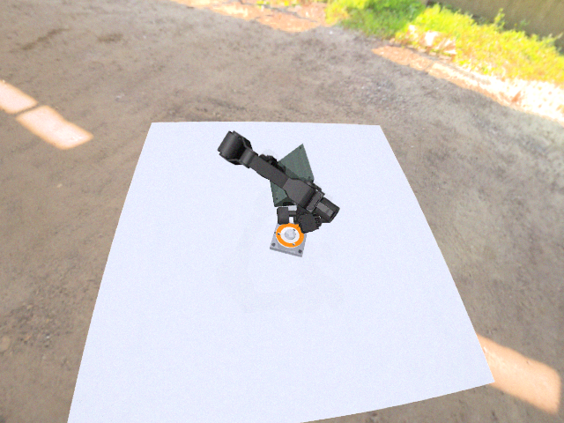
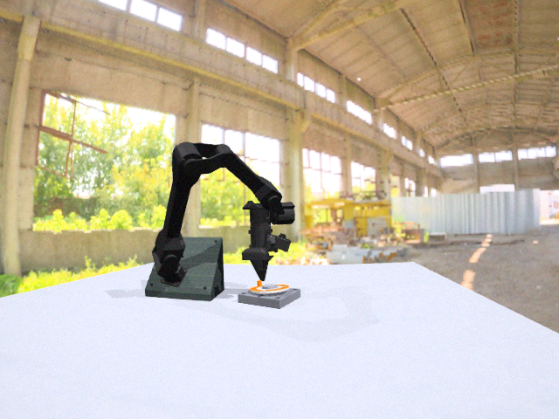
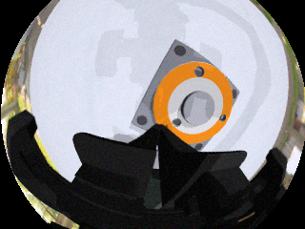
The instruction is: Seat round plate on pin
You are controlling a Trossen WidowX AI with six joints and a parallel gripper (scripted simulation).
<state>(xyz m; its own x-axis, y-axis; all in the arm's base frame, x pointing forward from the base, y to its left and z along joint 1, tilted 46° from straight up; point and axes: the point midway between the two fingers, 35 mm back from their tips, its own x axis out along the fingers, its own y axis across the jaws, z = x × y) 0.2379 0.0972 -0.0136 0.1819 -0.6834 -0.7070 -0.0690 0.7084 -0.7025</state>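
Near the middle of the white flat surface (image 1: 191, 295) you see the square grey base (image 2: 269, 298), just in front of the dark green wedge-shaped mount (image 2: 198, 271) that carries your black jointed arm (image 2: 217, 168). On the base lies the round plate with an orange outer ring and a pale grey inner disc (image 3: 194, 105), threaded over the grey central post (image 3: 198, 107). In the exterior view the plate sits slightly tilted rather than flat. The wrist view shows small dark holes in the orange ring; which of them belongs to the pin cannot be told. The small orange tab (image 2: 258, 283) stands up at the plate's rim on the side facing the mount. Your black end effector (image 2: 262, 276) points straight down with its fingers pressed together on nothing, forming a single tip. That tip is right at the tab, at the plate's near edge; whether it touches cannot be told. In the wrist view the closed tip overlaps the ring's lower left rim.
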